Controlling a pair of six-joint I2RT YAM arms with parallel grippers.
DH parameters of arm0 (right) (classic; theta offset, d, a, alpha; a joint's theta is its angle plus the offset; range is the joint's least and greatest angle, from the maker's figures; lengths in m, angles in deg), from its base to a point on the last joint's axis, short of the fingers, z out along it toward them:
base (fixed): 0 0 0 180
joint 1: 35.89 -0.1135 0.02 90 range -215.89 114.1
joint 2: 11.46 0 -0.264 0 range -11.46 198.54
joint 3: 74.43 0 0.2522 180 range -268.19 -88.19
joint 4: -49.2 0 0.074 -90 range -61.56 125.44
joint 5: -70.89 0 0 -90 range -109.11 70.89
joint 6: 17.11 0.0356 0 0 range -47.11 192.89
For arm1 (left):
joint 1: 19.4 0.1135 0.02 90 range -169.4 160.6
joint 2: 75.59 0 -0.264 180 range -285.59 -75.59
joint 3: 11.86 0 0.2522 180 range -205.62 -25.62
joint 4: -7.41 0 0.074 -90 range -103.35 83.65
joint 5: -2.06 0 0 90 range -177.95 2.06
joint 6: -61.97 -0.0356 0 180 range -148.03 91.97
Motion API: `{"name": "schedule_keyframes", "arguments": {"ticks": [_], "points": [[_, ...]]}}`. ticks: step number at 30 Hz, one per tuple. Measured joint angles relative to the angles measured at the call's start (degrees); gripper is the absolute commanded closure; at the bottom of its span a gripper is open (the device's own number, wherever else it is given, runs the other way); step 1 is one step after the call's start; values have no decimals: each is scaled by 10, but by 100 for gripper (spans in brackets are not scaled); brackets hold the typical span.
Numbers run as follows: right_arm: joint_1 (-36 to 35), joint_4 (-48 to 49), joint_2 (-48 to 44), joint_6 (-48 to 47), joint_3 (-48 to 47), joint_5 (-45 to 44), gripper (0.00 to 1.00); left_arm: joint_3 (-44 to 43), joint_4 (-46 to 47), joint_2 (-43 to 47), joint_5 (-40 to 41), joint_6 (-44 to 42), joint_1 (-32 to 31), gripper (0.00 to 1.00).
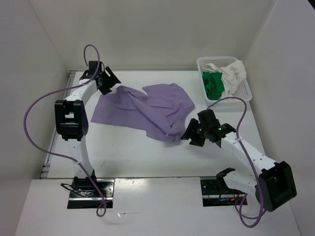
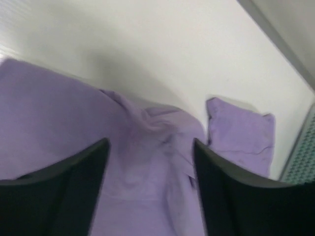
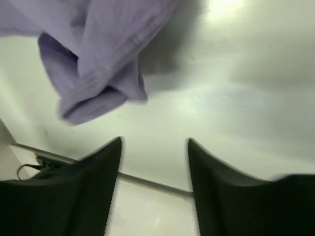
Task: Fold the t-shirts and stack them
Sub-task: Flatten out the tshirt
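1. Step in hand, as judged: spreading the first garment. The lavender shirt point(image 1: 147, 110) lies rumpled at table centre, with a raised crease through its middle. No fold has been made.
2. The green shirt point(image 1: 213, 83) and white shirt point(image 1: 234, 73) are bundled in the basket point(image 1: 216, 58), at 1 o'clock from the lavender shirt.
3. The left gripper point(image 1: 106, 81) hangs over the shirt's 10 o'clock corner with its fingers wide apart and nothing between them. Its wrist view shows cloth and bare table below.
4. The right gripper point(image 1: 192, 132) sits at the shirt's 4 o'clock corner, likewise spread and empty. The bunched hem point(image 3: 98, 73) lies just ahead of it.
5. Next move: each gripper should pinch its own corner, then both draw apart to pull the crease flat.
6. Room: the table point(image 1: 147, 157) is bare toward 6 o'clock. Walls stand close at 9 and 12 o'clock, and the basket bounds 1 o'clock.
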Motion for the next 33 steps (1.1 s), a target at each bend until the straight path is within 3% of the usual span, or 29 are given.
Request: {"name": "schedule_keyframes", "arguments": {"ticks": [1, 5, 9, 10, 11, 14, 16, 17, 18, 21, 25, 28, 30, 32, 33], "points": [[9, -19, -15, 14, 21, 0, 34, 0, 0, 0, -5, -1, 5, 5], [32, -42, -25, 35, 24, -2, 40, 11, -5, 7, -10, -7, 23, 3], [34, -34, -9, 22, -19, 0, 74, 125, -5, 89, -4, -16, 34, 13], [28, -27, 2, 16, -30, 0, 87, 163, -4, 121, -4, -17, 39, 20], [16, -21, 16, 10, -40, 0, 89, 198, -7, 152, -4, -15, 47, 24], [-43, -3, 77, -4, -69, 0, 85, 281, -2, 222, -4, -14, 91, 28], [-81, 5, 123, -13, -87, -7, 65, 319, 0, 240, -4, -13, 130, 28], [-94, 10, 146, -16, -94, -9, 44, 330, 1, 240, -3, -12, 148, 28], [-101, 16, 166, -17, -98, -14, 40, 342, 2, 235, -2, -12, 162, 28], [-95, 27, 196, -22, -96, -31, 37, 370, 2, 216, -10, -7, 188, 32], [-78, 37, 200, -23, -96, -37, 54, 396, 13, 197, -29, 9, 211, 40], [-76, 44, 201, -17, -96, -38, 57, 403, 31, 195, -41, 25, 224, 41], [-76, 49, 201, -14, -96, -39, 57, 403, 45, 190, -45, 36, 228, 48], [-75, 59, 201, -10, -91, -41, 47, 403, 57, 183, -52, 46, 228, 53], [-74, 64, 202, -7, -88, -42, 36, 403, 66, 178, -58, 50, 228, 57]]}}
